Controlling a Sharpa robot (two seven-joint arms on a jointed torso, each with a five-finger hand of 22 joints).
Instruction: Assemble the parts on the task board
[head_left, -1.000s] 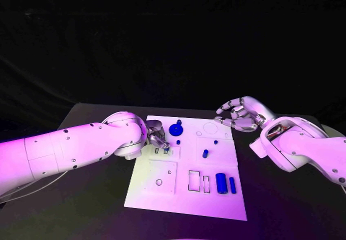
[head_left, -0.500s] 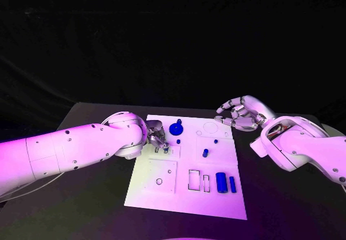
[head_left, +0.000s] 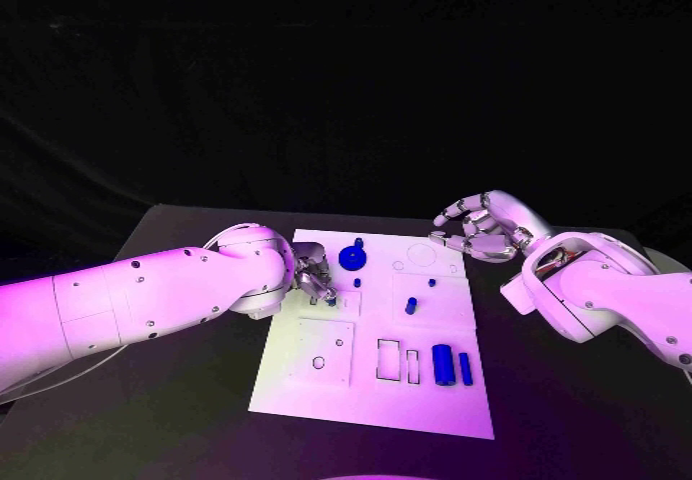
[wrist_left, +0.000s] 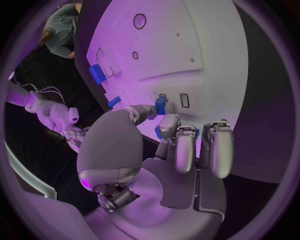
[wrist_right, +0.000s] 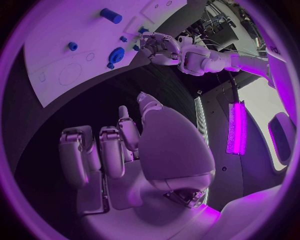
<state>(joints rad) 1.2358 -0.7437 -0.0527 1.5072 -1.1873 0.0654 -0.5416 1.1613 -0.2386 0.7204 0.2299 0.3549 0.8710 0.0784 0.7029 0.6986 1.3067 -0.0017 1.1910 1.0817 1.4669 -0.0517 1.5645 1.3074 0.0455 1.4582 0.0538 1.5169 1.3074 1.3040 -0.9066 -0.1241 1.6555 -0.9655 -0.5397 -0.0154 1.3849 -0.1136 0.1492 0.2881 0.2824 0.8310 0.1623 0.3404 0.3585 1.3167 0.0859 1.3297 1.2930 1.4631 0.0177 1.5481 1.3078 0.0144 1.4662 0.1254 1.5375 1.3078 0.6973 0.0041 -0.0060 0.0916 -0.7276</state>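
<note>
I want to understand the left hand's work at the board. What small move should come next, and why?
Probably a short lowering of the left hand so the small blue part pinched at its fingertips goes down into the slot on the task board. The part already sits right at the small slots near the board's left edge, while the right hand hovers, holding nothing.

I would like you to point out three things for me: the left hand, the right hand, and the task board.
left hand (head_left: 315, 277): head view, on the fingers over the board's left edge.
right hand (head_left: 480, 229): head view, on the curled fingers.
task board (head_left: 375, 405): head view, on its bare near part.
</note>
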